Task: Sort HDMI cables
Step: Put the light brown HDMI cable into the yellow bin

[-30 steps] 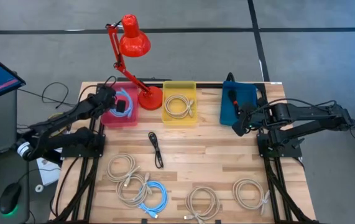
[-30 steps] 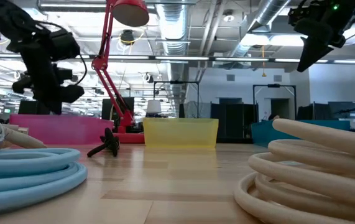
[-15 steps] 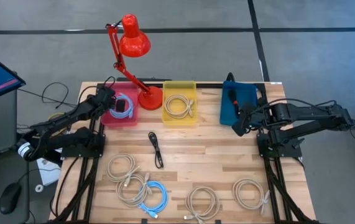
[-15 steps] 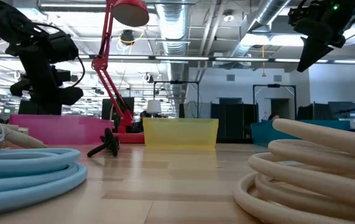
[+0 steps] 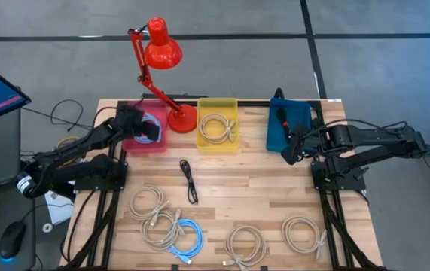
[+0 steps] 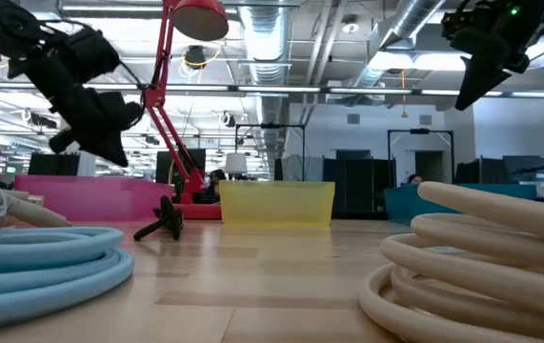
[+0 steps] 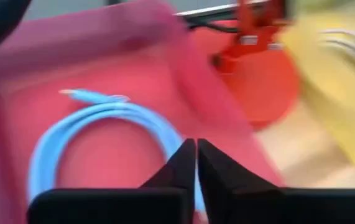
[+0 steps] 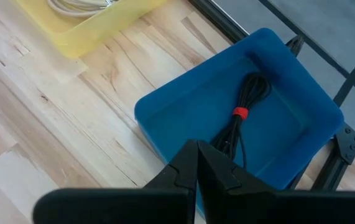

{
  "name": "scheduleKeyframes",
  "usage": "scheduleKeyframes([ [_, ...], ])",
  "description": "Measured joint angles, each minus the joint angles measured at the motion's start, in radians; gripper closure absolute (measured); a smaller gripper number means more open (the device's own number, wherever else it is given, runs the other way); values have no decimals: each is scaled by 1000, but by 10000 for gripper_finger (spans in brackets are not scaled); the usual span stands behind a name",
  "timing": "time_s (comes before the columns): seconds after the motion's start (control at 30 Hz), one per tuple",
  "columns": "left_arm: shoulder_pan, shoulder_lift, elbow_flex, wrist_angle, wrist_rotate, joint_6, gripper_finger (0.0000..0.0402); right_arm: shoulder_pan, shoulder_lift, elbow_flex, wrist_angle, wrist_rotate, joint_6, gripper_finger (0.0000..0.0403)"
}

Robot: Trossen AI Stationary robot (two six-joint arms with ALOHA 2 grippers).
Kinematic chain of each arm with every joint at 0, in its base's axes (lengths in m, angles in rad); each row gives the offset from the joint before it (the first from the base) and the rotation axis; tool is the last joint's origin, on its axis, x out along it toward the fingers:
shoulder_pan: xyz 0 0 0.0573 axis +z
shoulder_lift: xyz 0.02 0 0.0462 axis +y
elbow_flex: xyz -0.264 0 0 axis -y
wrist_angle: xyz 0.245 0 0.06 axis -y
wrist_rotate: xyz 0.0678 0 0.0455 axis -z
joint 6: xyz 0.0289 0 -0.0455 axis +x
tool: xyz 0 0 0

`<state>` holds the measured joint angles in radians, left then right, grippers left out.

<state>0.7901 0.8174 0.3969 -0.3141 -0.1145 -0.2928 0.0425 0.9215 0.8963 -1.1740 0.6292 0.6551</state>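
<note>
Low view, nearest: a beige coil (image 6: 481, 257) and a light blue coil (image 6: 43, 262) fill the table's near edge, unsorted.
Near row: the high view shows four beige coils (image 5: 147, 202) and one light blue coil (image 5: 185, 239) crowded at the near edge; one beige loop overlaps the blue one, so lifting one may drag its neighbour.
Middle of table: a thin black bundle (image 5: 189, 181) lies alone on the wood; being slim and flat, it could slip out of a shallow pinch.
Pink bin (image 5: 133, 141): holds a light blue cable (image 7: 102, 124), seen in the left wrist view.
Left gripper (image 7: 196, 163): fingers pressed together and empty, above the pink bin; if it drops low while leaving, it could catch the bin wall or hook the coil back out.
Yellow bin (image 5: 218, 105): holds a beige coil (image 5: 217, 127).
Red lamp (image 5: 161, 47): its base sits between the pink and yellow bins, just beside the left arm's path; a wide swing could knock it.
Blue bin (image 8: 252, 118): holds a black bundle (image 8: 242, 121) with a red tie.
Right gripper (image 8: 197, 163): closed on nothing, waiting by the blue bin.
</note>
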Motion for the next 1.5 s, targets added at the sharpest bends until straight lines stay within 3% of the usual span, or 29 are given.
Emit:
scheduleKeyframes([
  [0.23, -179, -79, 0, 1, -1, -5, 398, 2, 0, 0, 8, 0, 0, 403],
  [0.8, -650, -94, 109, 0, -274, -109, 399, 2, 0, 0, 8, -2, 0, 403],
  [1.1, -811, -65, 191, 1, -383, -109, 399, 2, 0, 0, 22, -6, 0, 403],
  [1.5, -973, 64, 221, -3, -386, -185, 399, 25, 0, 0, 219, -83, -61, 403],
])
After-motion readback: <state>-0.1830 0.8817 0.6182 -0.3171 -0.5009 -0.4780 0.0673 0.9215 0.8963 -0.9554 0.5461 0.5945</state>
